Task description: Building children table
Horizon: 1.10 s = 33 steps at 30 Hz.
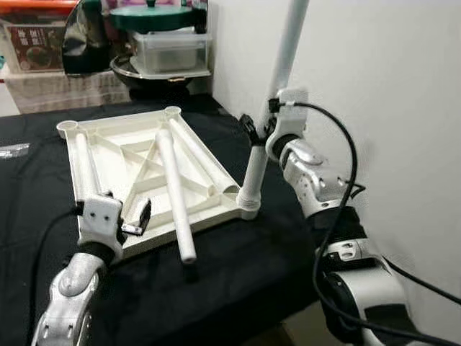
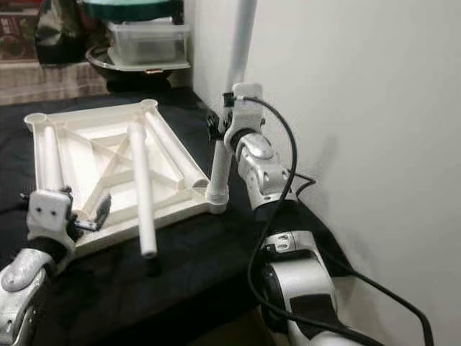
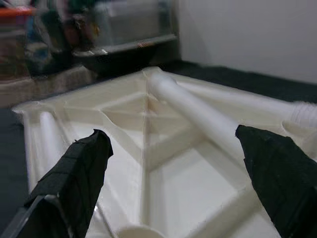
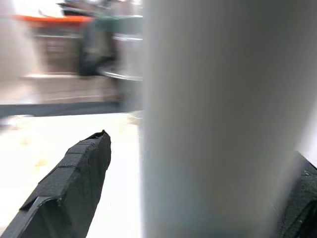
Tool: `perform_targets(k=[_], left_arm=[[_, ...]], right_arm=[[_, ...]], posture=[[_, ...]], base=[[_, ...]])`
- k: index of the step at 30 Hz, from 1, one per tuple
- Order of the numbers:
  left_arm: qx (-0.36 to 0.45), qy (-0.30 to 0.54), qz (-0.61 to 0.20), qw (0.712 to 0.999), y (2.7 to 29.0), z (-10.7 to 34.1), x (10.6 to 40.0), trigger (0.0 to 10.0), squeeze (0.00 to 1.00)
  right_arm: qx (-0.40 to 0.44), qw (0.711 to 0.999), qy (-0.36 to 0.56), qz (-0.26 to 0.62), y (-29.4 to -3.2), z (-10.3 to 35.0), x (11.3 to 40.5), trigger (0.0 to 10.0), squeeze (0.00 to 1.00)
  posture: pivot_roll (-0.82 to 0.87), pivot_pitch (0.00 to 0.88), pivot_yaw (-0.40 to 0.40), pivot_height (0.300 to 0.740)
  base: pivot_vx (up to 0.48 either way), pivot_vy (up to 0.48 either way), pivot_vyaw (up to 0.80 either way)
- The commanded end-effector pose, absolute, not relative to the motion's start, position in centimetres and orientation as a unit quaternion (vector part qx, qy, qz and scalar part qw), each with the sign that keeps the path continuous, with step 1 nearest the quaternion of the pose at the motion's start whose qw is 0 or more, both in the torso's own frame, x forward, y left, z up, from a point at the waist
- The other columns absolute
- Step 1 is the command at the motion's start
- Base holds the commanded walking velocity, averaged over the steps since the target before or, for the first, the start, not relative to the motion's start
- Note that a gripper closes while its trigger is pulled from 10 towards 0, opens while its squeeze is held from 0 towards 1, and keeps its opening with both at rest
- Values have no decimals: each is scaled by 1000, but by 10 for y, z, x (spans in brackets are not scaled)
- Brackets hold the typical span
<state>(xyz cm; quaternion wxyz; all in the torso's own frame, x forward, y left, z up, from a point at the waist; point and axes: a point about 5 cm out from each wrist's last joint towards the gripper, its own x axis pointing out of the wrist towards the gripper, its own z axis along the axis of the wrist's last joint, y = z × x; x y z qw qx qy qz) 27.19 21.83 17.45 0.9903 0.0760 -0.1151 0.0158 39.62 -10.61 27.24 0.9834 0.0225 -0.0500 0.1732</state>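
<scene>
A white children's tabletop point(image 1: 115, 144) lies upside down on a black cloth point(image 1: 223, 274). One white leg point(image 1: 281, 65) stands upright in its near right corner socket point(image 1: 248, 204). My right gripper point(image 1: 253, 134) is open around this leg point(image 4: 218, 124); one finger point(image 4: 79, 168) stands a little apart from it. A loose leg point(image 1: 173, 194) lies diagonally across the tabletop and sticks out over its near edge. Two more legs lie along its left point(image 1: 85, 166) and right point(image 1: 194, 151) sides. My left gripper point(image 1: 133, 222) hangs open over the near left corner, holding nothing point(image 3: 171, 134).
A white wall point(image 1: 374, 72) rises close on the right, just beyond the upright leg. At the back stand a dark pan with a clear plastic box point(image 1: 169, 50) and other boxes point(image 1: 36, 47). The cloth-covered surface ends near my right arm.
</scene>
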Motion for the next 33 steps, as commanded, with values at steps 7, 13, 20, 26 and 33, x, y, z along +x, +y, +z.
perform_targets(k=[7, 13, 20, 26, 33], left_arm=[[69, -140, 77, 985, 236, 188, 270, 10000, 0], [67, -128, 80, 986, 235, 184, 269, 10000, 0], [64, -123, 85, 987, 238, 184, 266, 10000, 0], [64, -123, 80, 987, 238, 184, 263, 10000, 0], [65, -125, 78, 987, 240, 186, 263, 10000, 0]], right_arm=[[22, 921, -90, 378, -99, 282, 381, 10000, 0], [-12, 863, -63, 502, -100, 260, 377, 10000, 0], [-11, 852, -38, 522, -91, 254, 381, 8000, 0], [4, 842, -47, 537, -89, 256, 381, 0, 0], [-15, 936, 36, 349, -109, 236, 403, 0, 0]], posture=[[95, 0, -100, 740], [113, 0, -110, 740], [133, 0, -122, 740], [135, 0, -120, 740], [120, 0, -113, 740]], base=[[0, 0, 0], [0, 0, 0], [0, 0, 0], [0, 0, 0], [0, 0, 0]])
